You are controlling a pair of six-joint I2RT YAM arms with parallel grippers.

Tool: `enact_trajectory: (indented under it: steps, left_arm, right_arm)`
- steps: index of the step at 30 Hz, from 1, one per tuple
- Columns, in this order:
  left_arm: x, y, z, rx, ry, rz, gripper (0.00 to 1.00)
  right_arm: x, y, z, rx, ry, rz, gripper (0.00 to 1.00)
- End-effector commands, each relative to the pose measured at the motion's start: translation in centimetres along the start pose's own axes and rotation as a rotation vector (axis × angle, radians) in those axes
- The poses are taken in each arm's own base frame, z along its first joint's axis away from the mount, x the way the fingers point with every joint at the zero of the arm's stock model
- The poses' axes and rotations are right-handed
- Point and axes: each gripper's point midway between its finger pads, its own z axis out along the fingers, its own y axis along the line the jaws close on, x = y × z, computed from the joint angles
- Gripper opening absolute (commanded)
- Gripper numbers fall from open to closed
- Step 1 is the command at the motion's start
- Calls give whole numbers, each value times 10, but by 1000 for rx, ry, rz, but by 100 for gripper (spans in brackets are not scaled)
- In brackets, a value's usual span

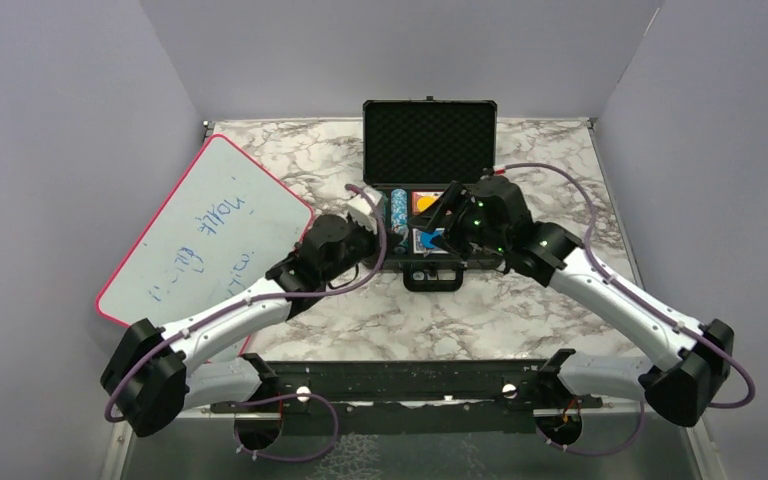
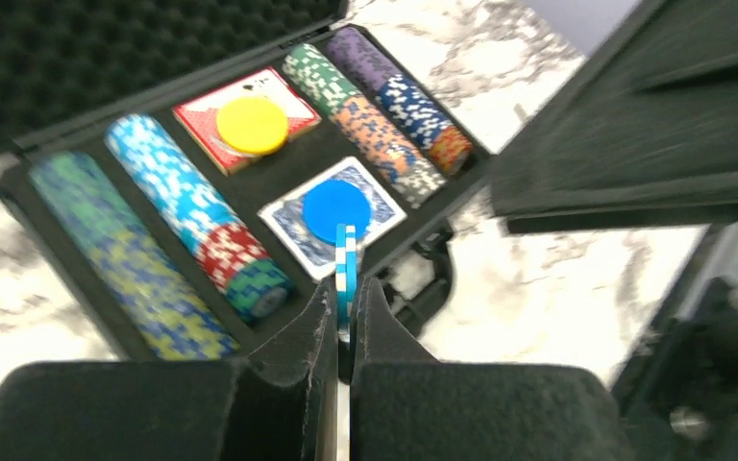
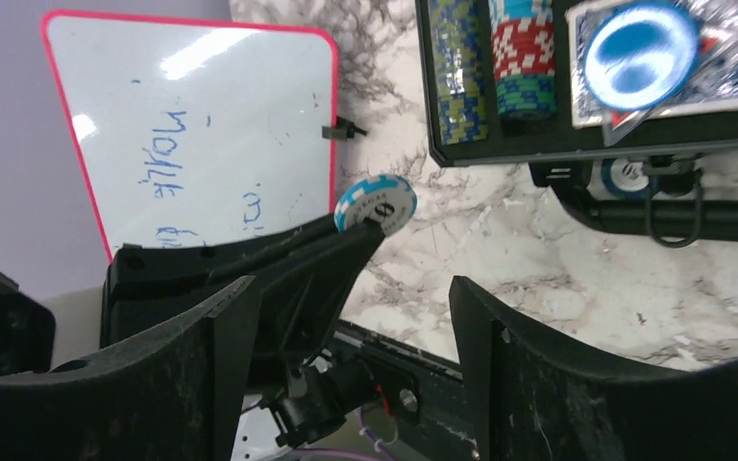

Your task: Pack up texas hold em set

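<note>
- Marble table (image 1: 460, 320): whiteboard (image 1: 205, 235) laid at 9 o'clock.
- Black briefcase (image 1: 428, 140) set open at 12 o'clock, lid upright; chip rows (image 2: 178, 206) packed in its slots.
- Right gripper (image 3: 354, 288): jaws spread wide, nothing held.
- Left gripper (image 2: 344, 288): pinched on a light-blue chip (image 2: 346, 261), held edge-on near the case's 8 o'clock edge.
- Blue deck (image 2: 377, 204) topped by blue button (image 2: 336, 209); red deck (image 2: 197, 115) by yellow button (image 2: 252, 125).

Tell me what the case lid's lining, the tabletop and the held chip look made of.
Lid lining: black foam, matte, with egg-crate dimples. Tabletop: marble-patterned, grey veins on white with a slight sheen; stone or laminate, cannot tell. Chip in the left gripper: likely plastic or clay composite, smooth, blue-and-white striped edge.
</note>
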Motion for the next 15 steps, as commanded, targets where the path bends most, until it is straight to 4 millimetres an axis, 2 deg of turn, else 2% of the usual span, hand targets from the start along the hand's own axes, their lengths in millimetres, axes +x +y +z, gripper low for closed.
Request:
enact_trajectory:
  steps: [1, 5, 8, 12, 15]
  left_arm:
    - [-3, 29, 8, -38, 138, 411, 0]
    - [-5, 42, 24, 56, 207, 533, 0]
    - [-3, 56, 37, 137, 249, 611, 0]
    - [-3, 65, 53, 218, 284, 658, 0]
    - [8, 70, 67, 261, 330, 680, 0]
  right_arm:
    - [-36, -5, -33, 18, -184, -129, 75]
    - [-36, -19, -39, 63, -191, -169, 74]
    - [-30, -33, -38, 95, -179, -166, 73]
    - [-20, -53, -39, 120, -161, -147, 73]
    - [-15, -65, -41, 140, -150, -134, 73]
